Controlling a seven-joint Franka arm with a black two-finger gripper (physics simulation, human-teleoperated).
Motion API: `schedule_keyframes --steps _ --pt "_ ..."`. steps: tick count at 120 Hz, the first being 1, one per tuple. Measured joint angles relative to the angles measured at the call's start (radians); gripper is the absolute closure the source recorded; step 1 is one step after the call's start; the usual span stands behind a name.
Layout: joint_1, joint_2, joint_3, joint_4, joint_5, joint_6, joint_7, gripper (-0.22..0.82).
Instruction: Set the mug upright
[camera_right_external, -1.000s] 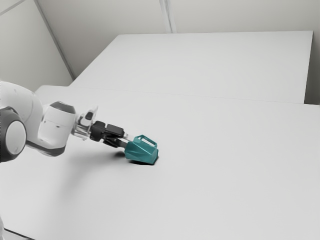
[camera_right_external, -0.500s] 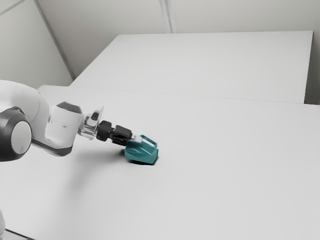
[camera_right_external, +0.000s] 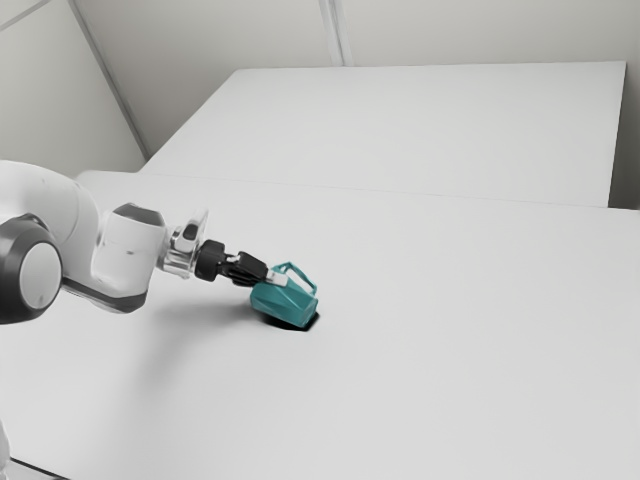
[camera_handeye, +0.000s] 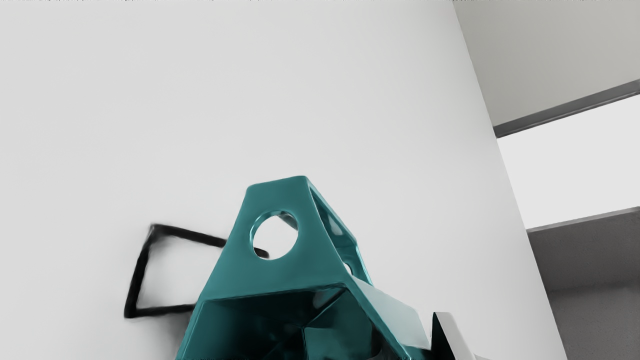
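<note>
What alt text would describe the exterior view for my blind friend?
A teal mug, tilted on its side with its handle uppermost, is held by the black gripper of a white robot arm reaching in from the exterior view's left, over a plain white table.

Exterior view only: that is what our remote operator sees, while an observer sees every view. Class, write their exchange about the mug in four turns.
Operator: I see the gripper at the tilted mug. Which way does its mouth face?

Observer: Toward the wrist camera, which looks into the dark teal inside.

Operator: Is the handle solid on the side facing that camera?

Observer: No. A round hole goes through it there, and pale table shows through.
</note>
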Motion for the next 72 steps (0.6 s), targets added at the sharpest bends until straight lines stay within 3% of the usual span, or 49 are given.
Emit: schedule_keyframes --steps 41,72 --pt "-0.016 -0.077 0.004 -0.004 -0.057 -0.038 0.005 0.77" --pt "-0.057 -0.149 -0.007 -0.003 0.007 0.041 -0.021 0.78"
